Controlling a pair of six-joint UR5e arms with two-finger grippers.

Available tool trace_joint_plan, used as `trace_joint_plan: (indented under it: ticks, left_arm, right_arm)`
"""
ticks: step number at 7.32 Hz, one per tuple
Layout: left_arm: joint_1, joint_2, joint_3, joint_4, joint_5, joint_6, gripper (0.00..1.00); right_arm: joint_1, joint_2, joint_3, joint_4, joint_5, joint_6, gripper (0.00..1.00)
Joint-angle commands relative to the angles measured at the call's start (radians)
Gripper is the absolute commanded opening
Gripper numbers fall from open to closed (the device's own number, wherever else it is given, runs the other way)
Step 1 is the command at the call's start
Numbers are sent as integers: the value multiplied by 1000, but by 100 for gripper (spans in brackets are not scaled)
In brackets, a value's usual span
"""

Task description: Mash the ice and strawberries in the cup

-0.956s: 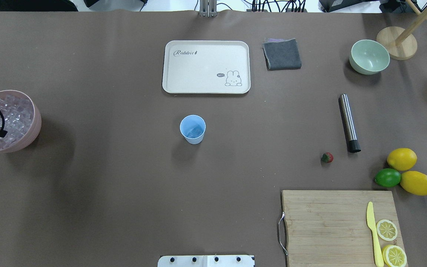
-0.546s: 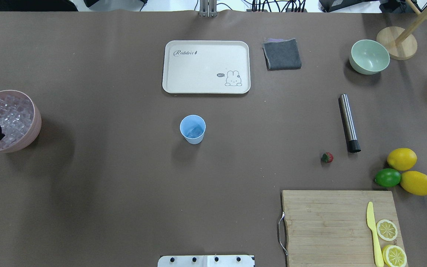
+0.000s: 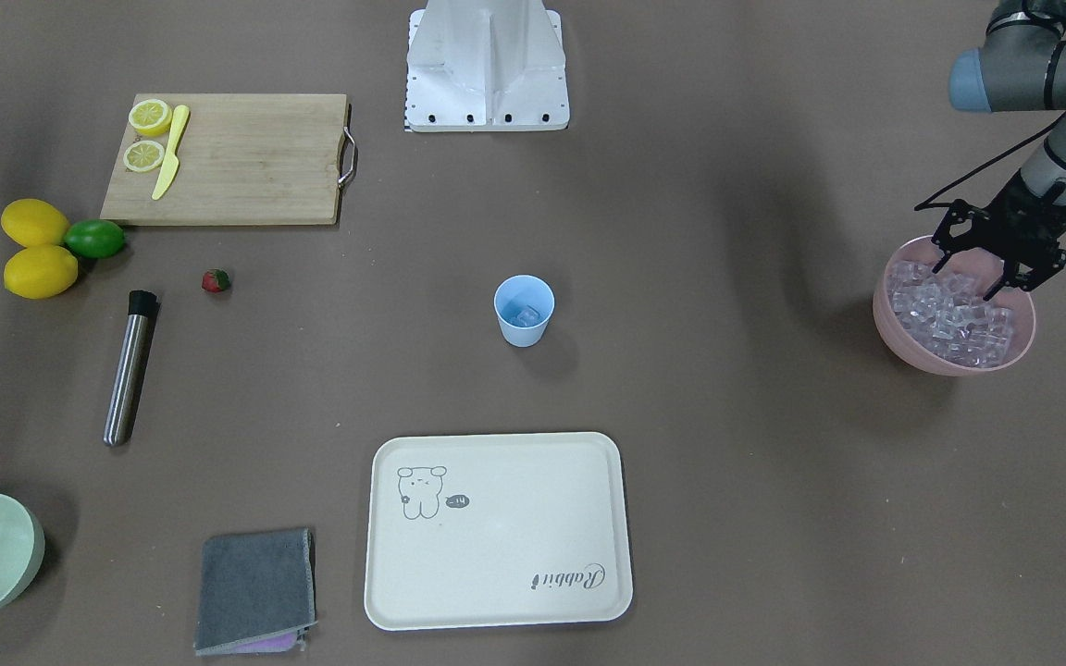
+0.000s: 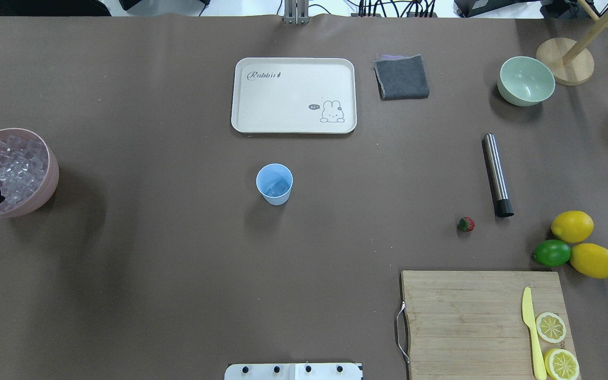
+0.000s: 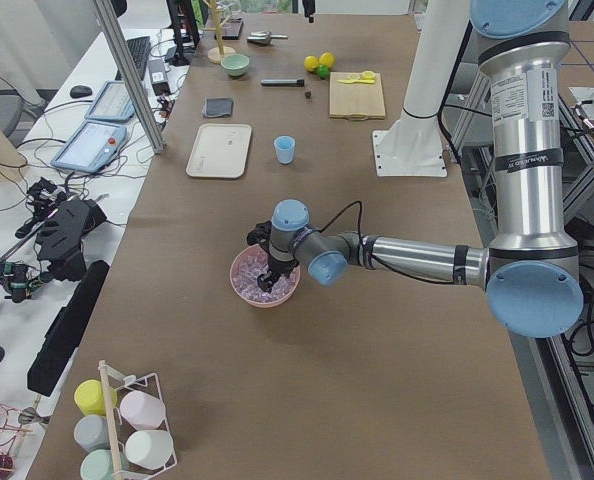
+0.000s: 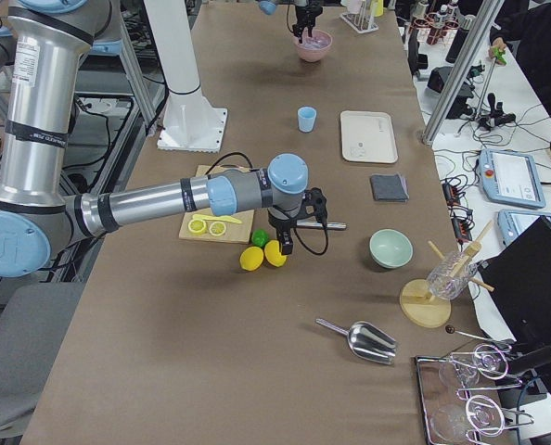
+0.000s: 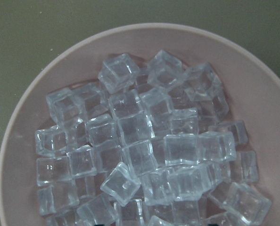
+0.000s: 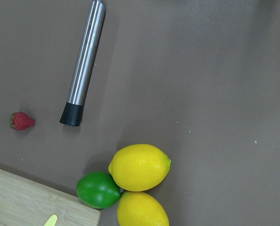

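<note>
Nearest the robot's base, a wooden chopping board (image 4: 462, 316) lies on the brown bench (image 4: 151, 264), carrying a yellow knife (image 4: 531, 332) and two lemon slices (image 4: 551, 327). Just beyond its far right corner, two lemons (image 4: 593, 260) and a lime (image 4: 552, 253) are clustered, touching. The right tool (image 6: 285, 243) hangs above this fruit; it is fully open. The strawberry (image 4: 466, 224) lies alone on the bench, near the black tip of a steel muddler (image 4: 496, 171). At mid-bench the light-blue cup (image 4: 274, 184) stands upright, with a piece or two of ice seen inside. At the bench's left end, level with the cup and well apart from it, a pink bowl (image 4: 53, 169) is heaped with ice (image 4: 16, 169). Over it the left tool (image 3: 970, 277) is held with its fingers spread wide, the tips down at the ice; nothing is seen gripped. Farthest away lie a cream rabbit-print tray (image 4: 293, 95), a folded grey cloth (image 4: 401, 77) and a pale green bowl (image 4: 526, 84).
</note>
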State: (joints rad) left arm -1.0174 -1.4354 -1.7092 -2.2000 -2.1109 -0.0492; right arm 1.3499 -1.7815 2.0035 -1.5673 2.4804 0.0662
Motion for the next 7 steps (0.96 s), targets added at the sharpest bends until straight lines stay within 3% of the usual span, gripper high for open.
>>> trace_joint_plan:
  ticks: [1,2,3,4,7]
  left_arm:
    - [10,-2,14,-1,-1,-17,65]
    - [10,-3,13,-1,-3,-17,62]
    - [10,-8,14,0,-3,-17,47]
    - [10,-8,13,2,-4,-17,0]
    - [7,-8,-3,14,-29,-18,0]
  right_arm:
    - [0,-10,14,0,0,0,100]
    - [0,-15,17,0,0,0,100]
    - [0,-27,29,0,0,0,100]
    - [1,-42,49,0,0,0,100]
    - [3,-88,84,0,30,-2,100]
